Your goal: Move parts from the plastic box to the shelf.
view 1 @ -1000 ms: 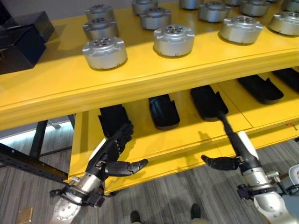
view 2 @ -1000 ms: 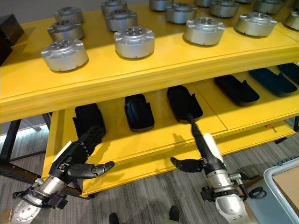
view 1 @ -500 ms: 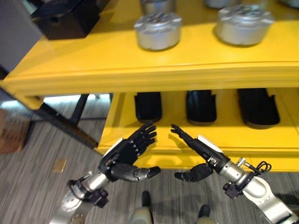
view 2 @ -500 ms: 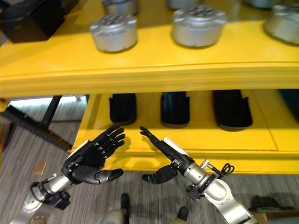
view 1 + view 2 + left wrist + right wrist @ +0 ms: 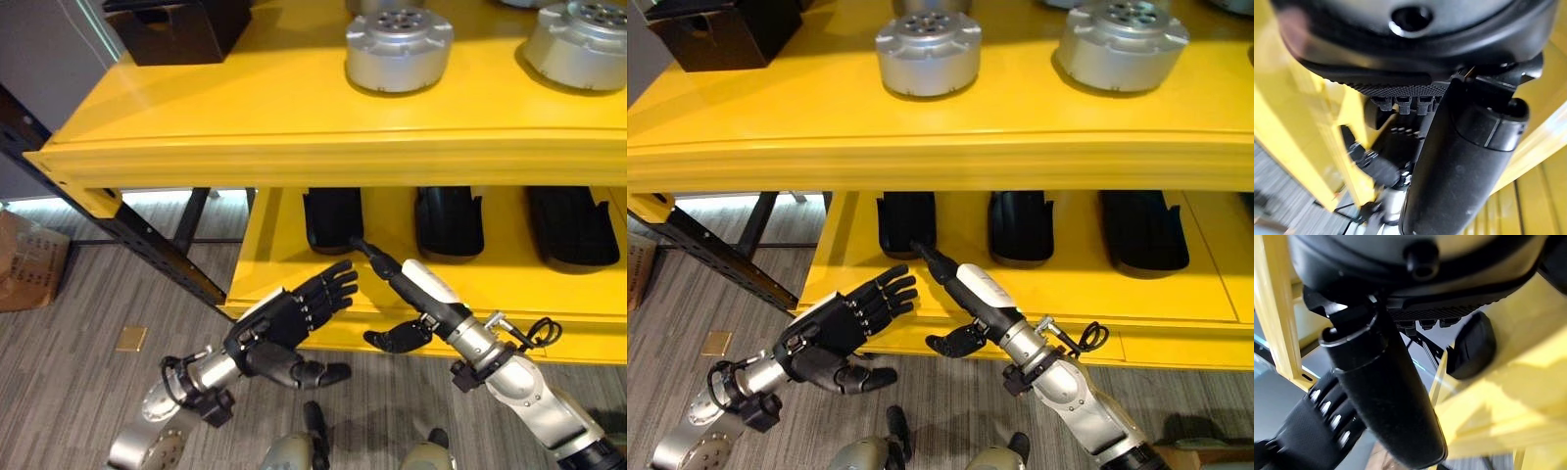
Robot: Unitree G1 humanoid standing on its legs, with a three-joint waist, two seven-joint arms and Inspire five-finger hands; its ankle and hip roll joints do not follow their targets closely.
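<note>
Silver round parts (image 5: 398, 47) (image 5: 578, 29) stand on the top board of the yellow shelf (image 5: 294, 147). On the lower board lie black moulded parts (image 5: 333, 217) (image 5: 450, 220) (image 5: 571, 225). My left hand (image 5: 284, 318) hovers open and empty, palm up, just before the lower board's front edge. My right hand (image 5: 411, 289) is open and empty too. Its straight fingers point at the leftmost black part, close beside the left hand. In the right wrist view my thumb (image 5: 1386, 396) stands before a black part (image 5: 1471, 352).
A black box (image 5: 181, 24) sits on the top board's left end. A dark diagonal frame bar (image 5: 147, 245) runs under the shelf's left corner. A cardboard box (image 5: 29, 274) stands on the grey floor at the far left.
The camera has swung left along the shelf. My right hand has moved left along the lower board, from the third black part to the leftmost one, and now sits close beside my left hand.
</note>
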